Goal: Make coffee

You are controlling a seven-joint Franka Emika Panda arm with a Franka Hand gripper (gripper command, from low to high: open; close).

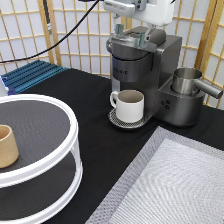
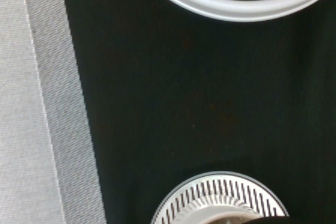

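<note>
The coffee pod is out of view in both views. In the exterior view, a dark grey coffee machine [image 1: 145,65] stands at the top centre with its lid down. A white handled mug [image 1: 130,105] sits under its spout on the round drip tray [image 1: 116,120]. My gripper [image 1: 133,31] presses down on the machine's lid, open, with nothing between its fingers. The wrist view looks down on the black table, with the slotted drip tray [image 2: 217,200] and the mug's rim at one edge.
A metal jug [image 1: 186,80] sits on the machine's right side. A white two-tier round rack [image 1: 50,165] with a tan handleless cup [image 1: 6,146] fills the exterior view's left. A grey mesh mat [image 1: 175,185] lies at bottom right, a blue rack [image 1: 30,75] at top left.
</note>
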